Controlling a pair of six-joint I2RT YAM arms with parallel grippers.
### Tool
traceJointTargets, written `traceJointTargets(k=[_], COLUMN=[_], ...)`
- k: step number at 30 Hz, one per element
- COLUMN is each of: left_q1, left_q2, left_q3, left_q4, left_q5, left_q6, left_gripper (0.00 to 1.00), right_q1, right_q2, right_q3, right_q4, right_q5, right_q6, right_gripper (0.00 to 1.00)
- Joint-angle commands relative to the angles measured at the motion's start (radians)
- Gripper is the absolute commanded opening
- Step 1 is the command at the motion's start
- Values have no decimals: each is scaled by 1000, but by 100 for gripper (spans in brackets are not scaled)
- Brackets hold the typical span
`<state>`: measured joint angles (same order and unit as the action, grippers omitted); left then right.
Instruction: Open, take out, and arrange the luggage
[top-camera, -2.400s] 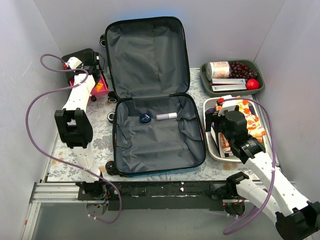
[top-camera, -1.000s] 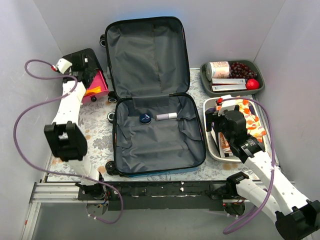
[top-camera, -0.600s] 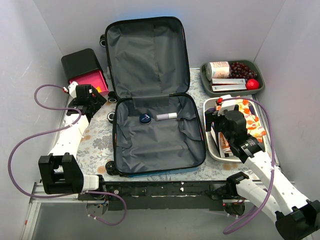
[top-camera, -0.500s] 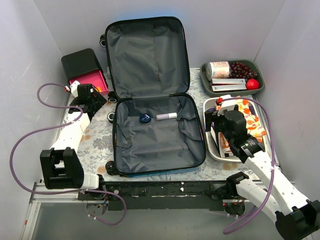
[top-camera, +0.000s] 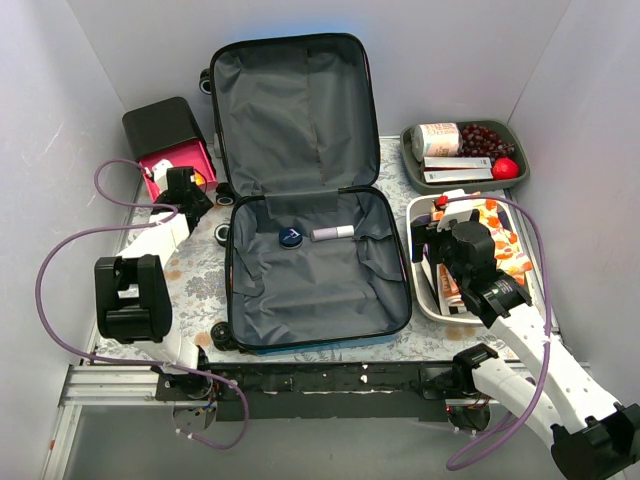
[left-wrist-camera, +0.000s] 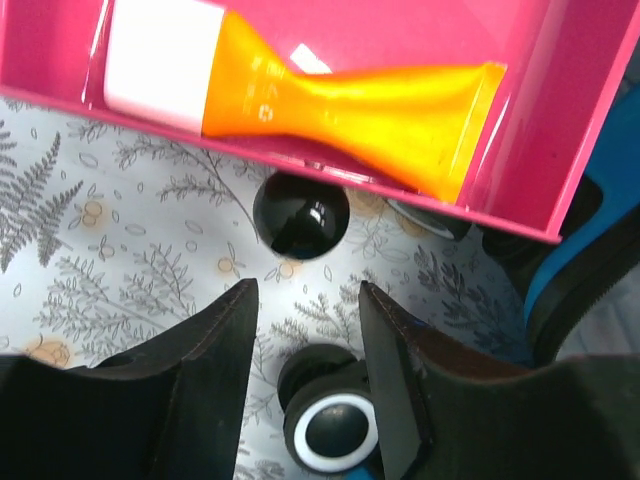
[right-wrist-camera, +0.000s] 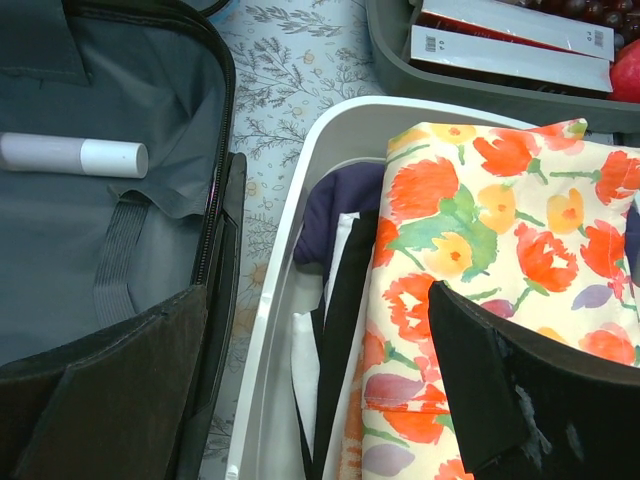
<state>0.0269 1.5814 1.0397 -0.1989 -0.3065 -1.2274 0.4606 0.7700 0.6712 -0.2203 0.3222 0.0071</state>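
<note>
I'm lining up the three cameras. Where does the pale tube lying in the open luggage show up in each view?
Top external: the pale tube lies near the picture's middle, in the near half of the luggage, right of a dark round disc.
Left wrist: not in it.
Right wrist: upper left, lying on the grey lining.
Shared landmark: the luggage's black zipper rim, which runs to the right of the tube in both views that show it.

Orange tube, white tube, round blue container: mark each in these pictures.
orange tube (left-wrist-camera: 340, 105), left wrist view, orange body.
white tube (right-wrist-camera: 72, 155), right wrist view, mid-barrel.
round blue container (top-camera: 290, 237), top external view, its top.
</note>
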Motion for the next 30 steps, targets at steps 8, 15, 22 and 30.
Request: traceJointTargets(k=[8,15,22,30], left_q1=[28,51,70,84], left_q2=[115,170,258,364], left_q3=[161,250,365,474], left_q4=[148,171,191,178], left_q5=[-66,-97,-105,-126], left_q6=[121,140,124,74], left_gripper=[39,36,39,50], right_q1=[7,6,6,6], right_q2=[-28,-14,17,64], right_q3=[-4,2,11,42], right_q4=[47,45,47,26], right_q5=[46,71,89,110], right_q6=[-4,-32,-47,-55], right_gripper=[98,98,98,98])
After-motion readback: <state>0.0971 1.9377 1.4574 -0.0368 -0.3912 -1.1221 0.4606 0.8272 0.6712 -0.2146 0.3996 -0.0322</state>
